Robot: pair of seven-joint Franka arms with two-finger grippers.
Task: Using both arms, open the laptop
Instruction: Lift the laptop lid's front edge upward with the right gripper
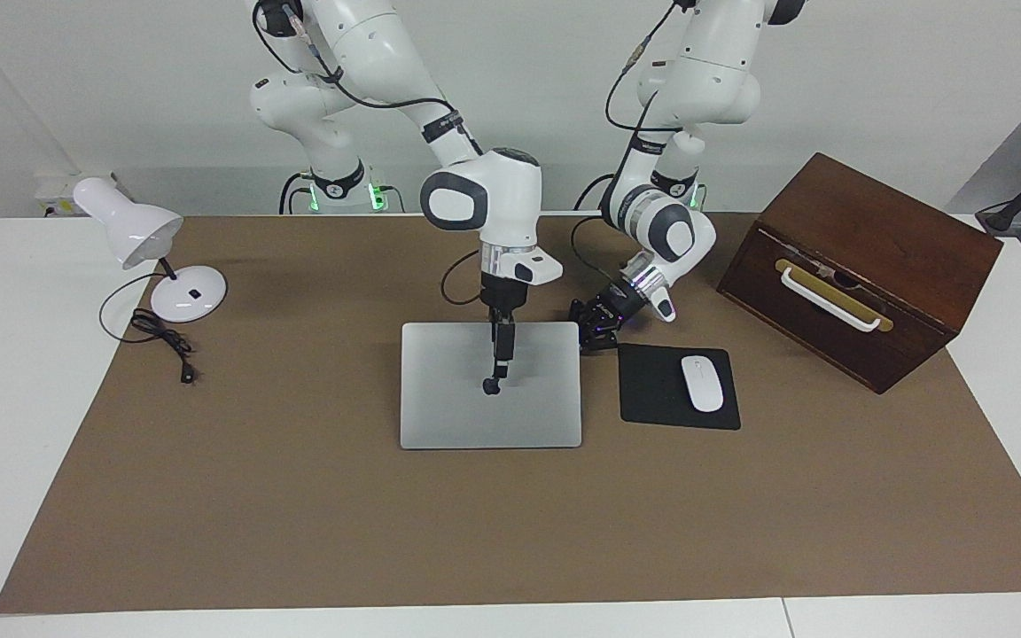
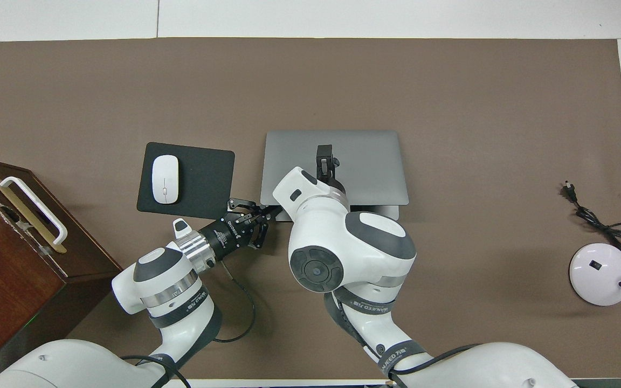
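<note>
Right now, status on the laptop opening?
Left gripper shut at corner of thin silver-grey laptop; right gripper over lid. Lid edge nearer robots slightly raised. Nothing blocking.

One laptop (image 1: 448,399), one mouse (image 1: 702,383), one lamp (image 1: 134,232)

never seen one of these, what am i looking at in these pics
Two white robot arms stand at a table. One picture faces them; the other looks down from above them. On the brown mat lie a silver laptop, a black mousepad with a white mouse, a desk lamp and a wooden box. The right gripper is over the laptop's lid. The left gripper, fingers shut, is at the laptop's corner beside the mousepad, nearer to the robots. Neither carries anything.
</note>
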